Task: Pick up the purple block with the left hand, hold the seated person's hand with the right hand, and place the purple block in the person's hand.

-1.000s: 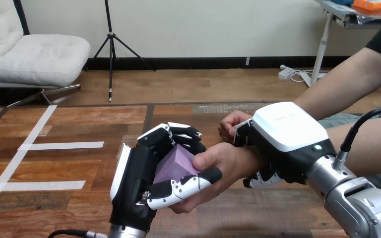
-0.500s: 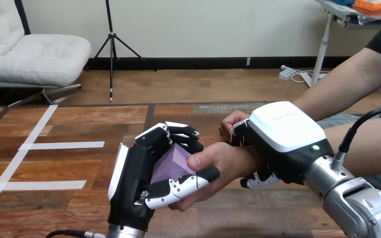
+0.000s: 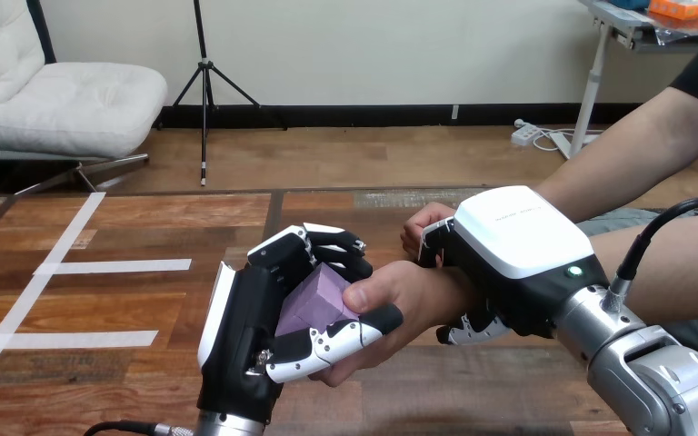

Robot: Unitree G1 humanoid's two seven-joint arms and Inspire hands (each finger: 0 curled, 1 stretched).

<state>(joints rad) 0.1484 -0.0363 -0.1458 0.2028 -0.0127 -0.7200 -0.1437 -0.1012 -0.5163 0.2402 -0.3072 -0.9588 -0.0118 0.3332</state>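
I see the purple block (image 3: pixel 316 304) as a pale lilac cube with plain matte faces, one corner tipped up. My left hand (image 3: pixel 245 336) curls fingers and thumb round it above the table (image 3: pixel 127 300). The block sits against the person's hand (image 3: pixel 400 295), whose thumb touches its side. My right hand (image 3: pixel 518 245) wraps the person's wrist, fingers above and thumb below.

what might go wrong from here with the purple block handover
The purple cube-shaped block sits tilted in the curled left hand with the person's hand touching it; an uneven release may tip it onto the wooden table. The right hand, curled round the person's wrist, might tug it aside.
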